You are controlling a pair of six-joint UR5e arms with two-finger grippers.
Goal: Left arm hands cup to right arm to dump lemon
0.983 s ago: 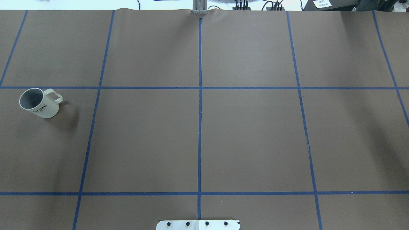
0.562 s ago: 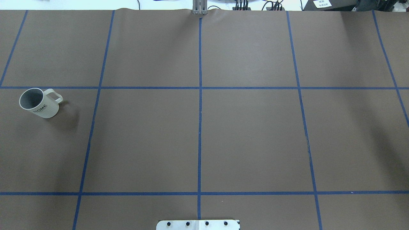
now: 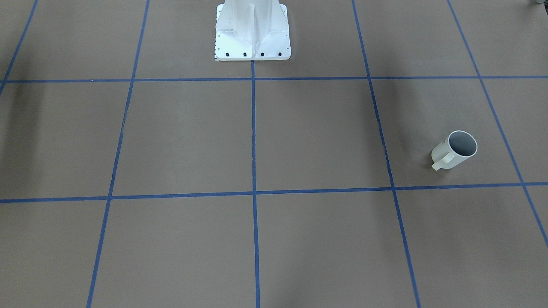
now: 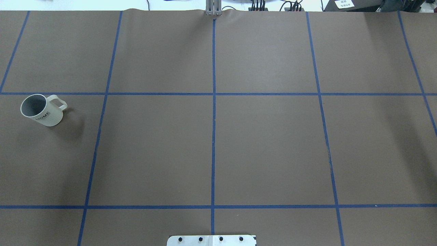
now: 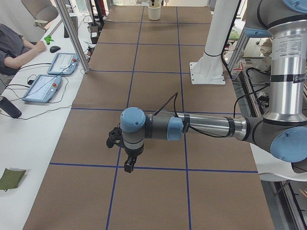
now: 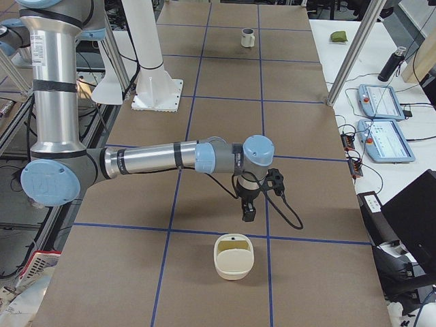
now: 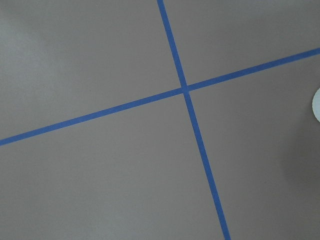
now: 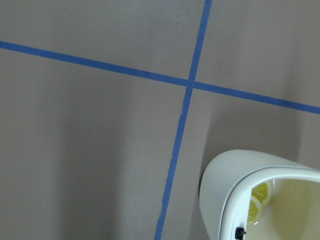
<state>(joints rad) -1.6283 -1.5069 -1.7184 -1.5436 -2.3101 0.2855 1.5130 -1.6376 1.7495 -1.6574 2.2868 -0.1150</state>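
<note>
Seemingly empty left end effector (image 5: 128,166); opening unclear.

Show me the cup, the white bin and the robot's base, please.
cup (image 4: 52,118): overhead view, on its ribbed side wall.
bin (image 6: 234,271): exterior right view, on its near outer wall.
base (image 3: 252,28): front-facing view, on the white pedestal's middle.

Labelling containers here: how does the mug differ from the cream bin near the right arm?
The mug is round, with a loop handle and black lettering; the cream bin is squarish, with no handle showing. The mug shows only grey inside; the bin holds lemon slices. Both stand upright, ungripped.
</note>
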